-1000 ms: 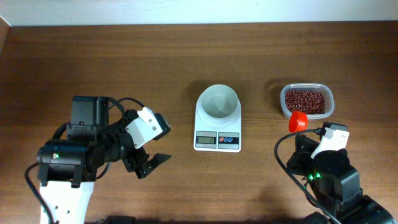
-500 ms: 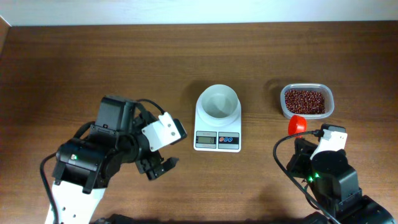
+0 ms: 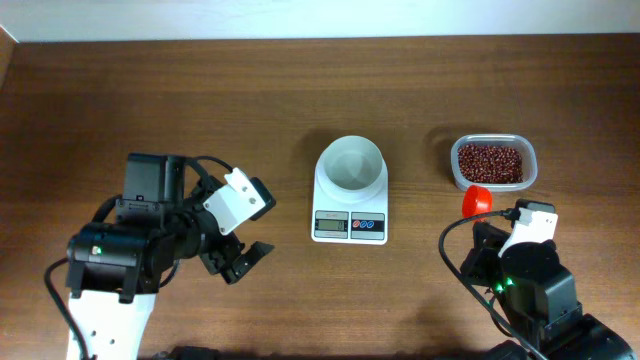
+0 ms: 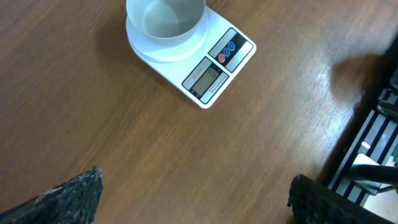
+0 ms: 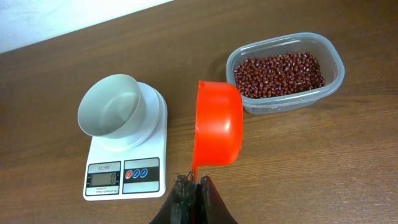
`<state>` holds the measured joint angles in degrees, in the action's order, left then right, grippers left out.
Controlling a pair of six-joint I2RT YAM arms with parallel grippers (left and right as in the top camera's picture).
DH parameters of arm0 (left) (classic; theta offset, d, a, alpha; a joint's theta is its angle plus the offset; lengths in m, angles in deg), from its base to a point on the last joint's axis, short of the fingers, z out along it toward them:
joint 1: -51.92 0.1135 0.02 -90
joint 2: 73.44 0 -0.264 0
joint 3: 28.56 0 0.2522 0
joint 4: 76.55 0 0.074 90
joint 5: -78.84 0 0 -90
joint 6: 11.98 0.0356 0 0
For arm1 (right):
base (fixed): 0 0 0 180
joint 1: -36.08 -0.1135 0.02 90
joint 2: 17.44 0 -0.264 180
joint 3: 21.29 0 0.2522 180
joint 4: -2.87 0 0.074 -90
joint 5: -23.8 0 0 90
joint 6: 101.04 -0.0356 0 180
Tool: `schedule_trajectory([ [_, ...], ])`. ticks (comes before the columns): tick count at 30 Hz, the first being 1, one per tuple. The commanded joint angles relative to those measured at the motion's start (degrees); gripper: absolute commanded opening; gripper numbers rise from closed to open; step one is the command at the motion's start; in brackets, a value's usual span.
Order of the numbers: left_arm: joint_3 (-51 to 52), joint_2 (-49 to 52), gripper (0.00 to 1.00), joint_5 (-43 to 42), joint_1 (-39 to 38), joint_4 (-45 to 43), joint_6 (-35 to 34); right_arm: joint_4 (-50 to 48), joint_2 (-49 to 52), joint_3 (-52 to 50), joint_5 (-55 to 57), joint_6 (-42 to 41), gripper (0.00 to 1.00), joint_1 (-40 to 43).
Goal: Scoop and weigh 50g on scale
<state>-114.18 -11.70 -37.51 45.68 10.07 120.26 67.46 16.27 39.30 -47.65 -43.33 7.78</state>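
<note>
The white scale (image 3: pixel 349 227) stands mid-table with a round white bowl (image 3: pixel 350 165) on its platform; its display reads zero in the right wrist view (image 5: pixel 102 178). Right of it is a clear tub of red beans (image 3: pixel 492 162). My right gripper (image 5: pixel 194 183) is shut on the handle of a red scoop (image 5: pixel 217 124), which hangs tilted on its side between the scale and the tub (image 5: pixel 283 71), with nothing showing in it. My left gripper (image 3: pixel 240 262) hovers open over bare table, left of and nearer than the scale (image 4: pixel 217 65), its fingertips (image 4: pixel 87 186) wide apart and empty.
The brown wooden table (image 3: pixel 250 90) runs to a pale wall at the back. The right arm's base and cables (image 3: pixel 530 280) fill the front right corner. The left arm's body (image 3: pixel 130 250) sits at the front left.
The left arm swung right toward the scale half a second ago and has come back left. The red scoop in the right gripper stayed almost still.
</note>
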Motion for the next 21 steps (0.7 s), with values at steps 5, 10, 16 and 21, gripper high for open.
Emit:
schedule_trajectory([
  [5, 1.49, 4.87, 0.99, -1.95, 0.39, -0.17, 2.49, 0.24, 0.15, 0.70, -0.11, 0.52, 0.04, 0.28],
  [10, 1.49, 5.18, 0.99, -1.70, 0.39, -0.13, 2.51, 1.27, 0.15, 0.70, -0.11, 0.50, 0.04, 0.28],
  [16, 1.49, 5.16, 0.99, -0.70, 0.39, -0.11, 3.76, 1.29, 0.15, 0.70, -0.11, 0.50, 0.04, 0.28],
  [21, 1.49, 5.16, 0.99, -0.68, 0.39, -0.13, 3.76, 1.27, 0.15, 0.70, -0.11, 0.50, 0.04, 0.28],
])
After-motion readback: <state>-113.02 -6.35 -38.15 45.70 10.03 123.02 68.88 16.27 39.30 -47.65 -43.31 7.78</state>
